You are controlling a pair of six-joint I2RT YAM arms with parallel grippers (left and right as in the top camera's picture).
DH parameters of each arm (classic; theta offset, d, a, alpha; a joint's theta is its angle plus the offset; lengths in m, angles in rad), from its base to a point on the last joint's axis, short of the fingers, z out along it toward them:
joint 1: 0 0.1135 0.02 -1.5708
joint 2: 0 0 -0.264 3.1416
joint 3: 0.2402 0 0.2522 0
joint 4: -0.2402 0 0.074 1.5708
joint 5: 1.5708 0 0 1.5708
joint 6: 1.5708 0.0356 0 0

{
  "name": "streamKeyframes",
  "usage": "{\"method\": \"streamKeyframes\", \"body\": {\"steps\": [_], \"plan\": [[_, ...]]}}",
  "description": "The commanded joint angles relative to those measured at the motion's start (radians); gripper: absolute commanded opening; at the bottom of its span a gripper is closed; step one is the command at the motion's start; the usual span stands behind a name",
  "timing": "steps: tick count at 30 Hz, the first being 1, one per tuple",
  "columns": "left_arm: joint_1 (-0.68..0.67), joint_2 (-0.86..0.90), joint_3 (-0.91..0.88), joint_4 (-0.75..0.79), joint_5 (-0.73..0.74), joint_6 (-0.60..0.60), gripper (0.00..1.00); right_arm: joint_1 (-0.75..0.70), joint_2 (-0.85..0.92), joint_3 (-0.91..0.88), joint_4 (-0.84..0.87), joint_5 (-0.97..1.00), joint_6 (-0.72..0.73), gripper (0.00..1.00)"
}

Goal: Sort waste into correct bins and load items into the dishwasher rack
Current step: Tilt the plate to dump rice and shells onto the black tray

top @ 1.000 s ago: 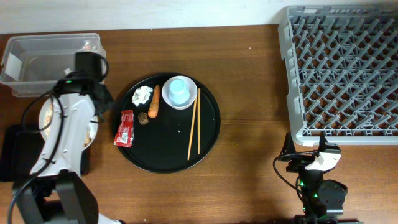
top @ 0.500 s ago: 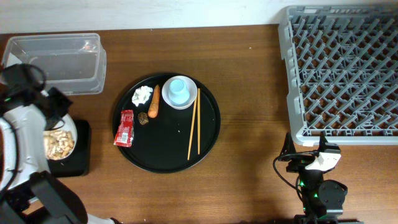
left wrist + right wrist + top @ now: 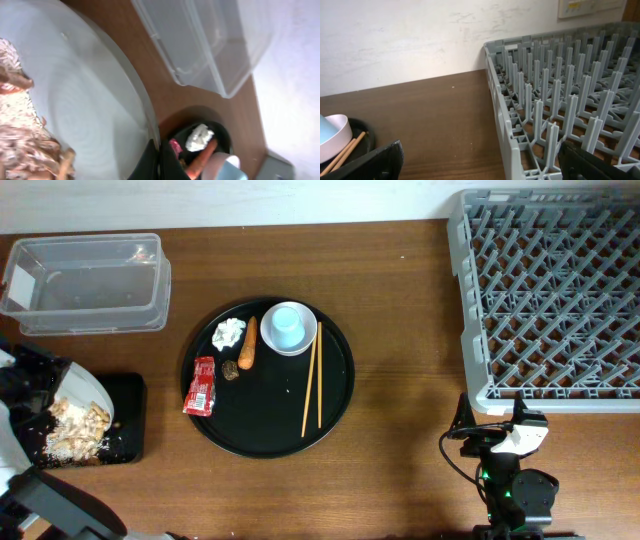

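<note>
White plate [image 3: 82, 390], tilted, sits well left of the round black tray [image 3: 268, 415], at the edge of the overhead view. The left claw [image 3: 159, 156] is clenched on the plate's rim, one dark finger on each side. Beige food scraps [image 3: 72, 430] lie on the low side of the plate, over the flat black tray [image 3: 127, 412], which rests just left of the round tray.

The clear box [image 3: 85, 280] stands up and to the left of the round tray, on the brown surface [image 3: 400, 300]. On the round tray are a crumpled tissue [image 3: 231, 332], a carrot piece [image 3: 248, 342], a red wrapper [image 3: 202, 385], a bowl [image 3: 300, 342] holding a light-blue cup [image 3: 286, 323], and chopsticks [image 3: 313, 375].

The grey rack [image 3: 550, 295] stands well right of the round tray. The right claw [image 3: 480, 147] is released, its fingers wide apart, just below the rack's near edge.
</note>
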Motion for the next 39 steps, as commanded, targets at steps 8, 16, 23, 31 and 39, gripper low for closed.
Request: {"method": "streamKeyframes", "body": {"steps": [8,16,23,31,39], "plan": [[0.129,-0.03,0.023,0.019,0.323,0.007,0.01,0.005,-0.006,-0.003,-0.009,0.016,0.008,0.98],[0.231,-0.03,0.023,0.016,0.493,-0.026,0.01,0.005,-0.006,-0.003,-0.009,0.016,0.008,0.98],[0.26,-0.03,0.023,0.005,0.557,-0.056,0.01,0.005,-0.006,-0.003,-0.009,0.016,0.008,0.98],[0.311,-0.03,0.021,0.013,0.617,-0.093,0.01,0.005,-0.006,-0.003,-0.009,0.016,0.008,0.98],[0.322,-0.021,0.019,0.016,0.64,-0.093,0.01,0.005,-0.006,-0.003,-0.009,0.016,0.008,0.98]]}}
